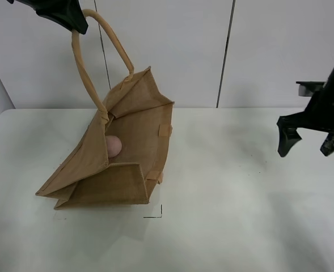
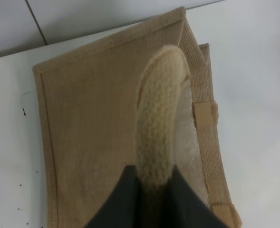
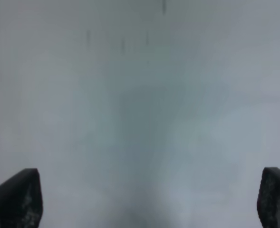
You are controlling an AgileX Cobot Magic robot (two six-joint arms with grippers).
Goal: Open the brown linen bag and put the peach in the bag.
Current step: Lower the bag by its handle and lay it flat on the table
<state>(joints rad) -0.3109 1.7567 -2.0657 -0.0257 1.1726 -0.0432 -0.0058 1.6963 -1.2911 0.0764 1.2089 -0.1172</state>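
1. The white surface (image 1: 240, 215) fills the lower two thirds of the high view, with a pale panelled wall (image 1: 269, 51) behind it across the top.
2. The brown bag (image 1: 113, 184) sits left of centre in the high view. Its lower edge rests on the surface and its top side is pulled up, so the mouth gapes open toward the camera. In the left wrist view the bag (image 2: 92, 123) shows as a broad panel of coarse weave beneath the gripper.
3. The right gripper (image 1: 306, 148) hangs at the right edge of the high view, well apart from the bag and above the surface. Its jaws are spread wide and hold nothing. In the right wrist view the gripper (image 3: 144, 199) shows only blurred pale surface between its two dark fingertips.
4. The left gripper (image 1: 62, 14) is in the upper left corner of the high view, clamped on the top of the bag's handle (image 1: 84, 73) and holding it up. The left wrist view shows the gripper (image 2: 153, 173) pinching the rope-like handle (image 2: 159, 118) between both jaws.
5. The peach (image 1: 113, 146) lies inside the open bag, against its left wall.
6. A small black corner mark (image 1: 155, 213) sits on the surface just below the bag.
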